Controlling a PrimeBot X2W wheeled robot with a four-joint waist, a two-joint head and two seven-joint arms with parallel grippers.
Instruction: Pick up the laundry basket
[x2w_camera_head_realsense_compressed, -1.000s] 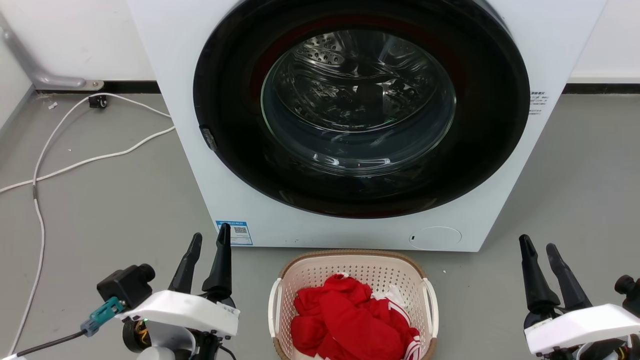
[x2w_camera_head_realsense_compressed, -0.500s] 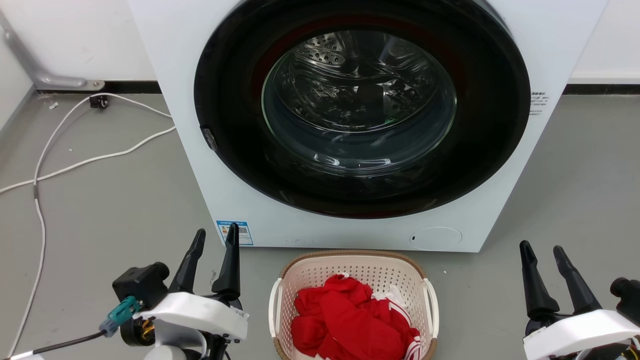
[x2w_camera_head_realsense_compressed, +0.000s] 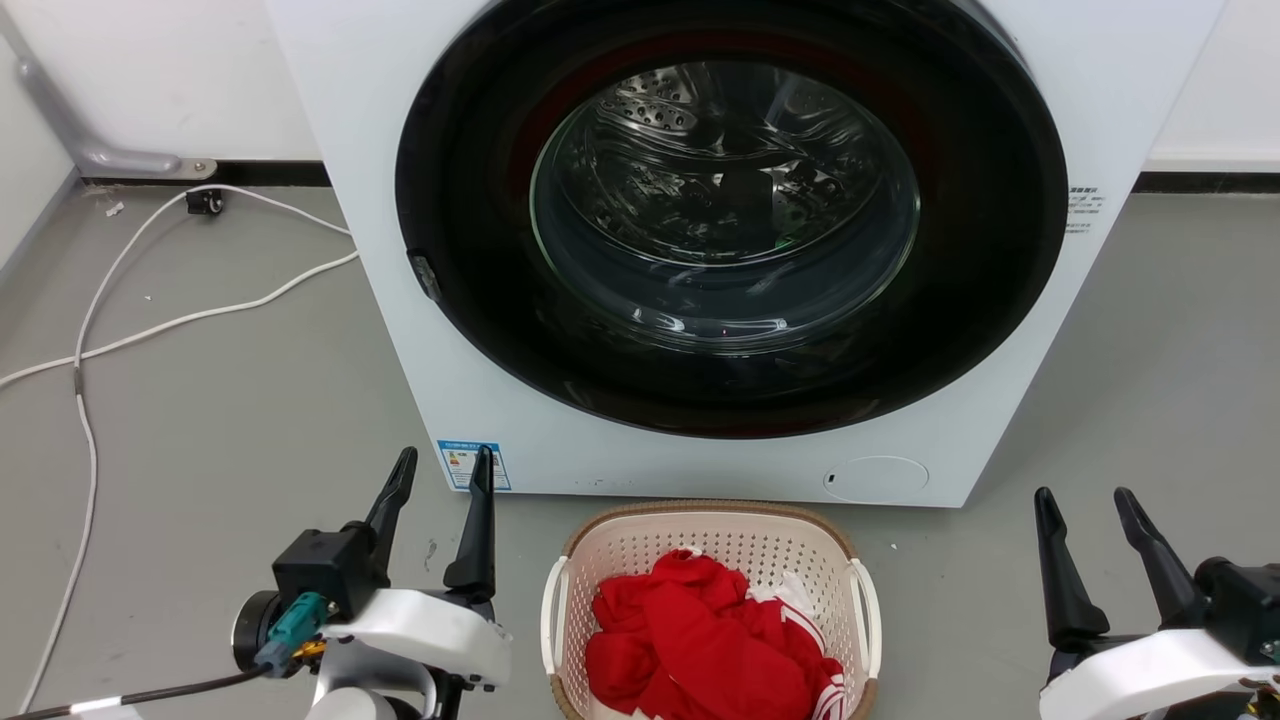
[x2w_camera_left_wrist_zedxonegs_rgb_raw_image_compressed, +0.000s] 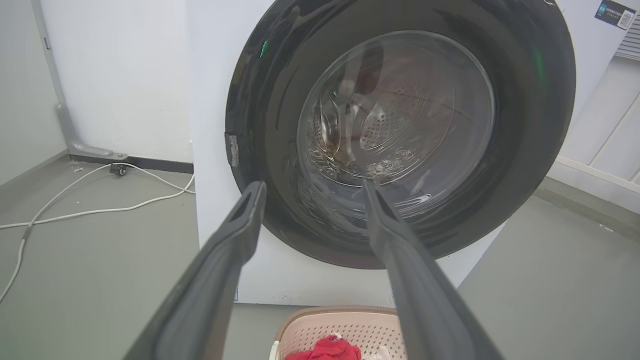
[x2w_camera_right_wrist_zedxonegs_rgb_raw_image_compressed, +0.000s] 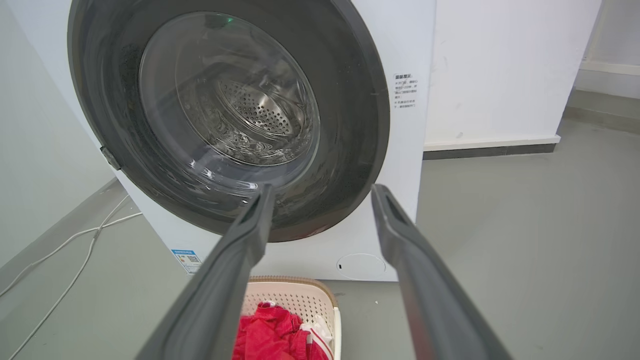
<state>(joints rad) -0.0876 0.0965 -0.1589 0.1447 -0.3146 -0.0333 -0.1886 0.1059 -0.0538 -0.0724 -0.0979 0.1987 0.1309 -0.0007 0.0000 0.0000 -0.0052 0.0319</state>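
Now | left pincer (x2w_camera_head_realsense_compressed: 446, 455), right pincer (x2w_camera_head_realsense_compressed: 1082, 497) spread | head view: laundry basket (x2w_camera_head_realsense_compressed: 700, 545) between | wrists: far rim (x2w_camera_left_wrist_zedxonegs_rgb_raw_image_compressed: 335, 311)

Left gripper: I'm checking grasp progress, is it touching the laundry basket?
Apart. Head view shows grey floor between the open left gripper and the laundry basket.

Counted on the grey floor (x2w_camera_head_realsense_compressed: 200, 400): one white washing machine (x2w_camera_head_realsense_compressed: 1130, 80) with one round door (x2w_camera_head_realsense_compressed: 725, 200); one laundry basket (x2w_camera_head_realsense_compressed: 705, 508) with two white handles (x2w_camera_head_realsense_compressed: 549, 610); two grippers, the left gripper (x2w_camera_head_realsense_compressed: 445, 455) and the right gripper (x2w_camera_head_realsense_compressed: 1082, 497), two dark fingers (x2w_camera_head_realsense_compressed: 478, 520) apiece; one blue sticker (x2w_camera_head_realsense_compressed: 473, 465); red laundry (x2w_camera_head_realsense_compressed: 700, 640) too bunched to count.
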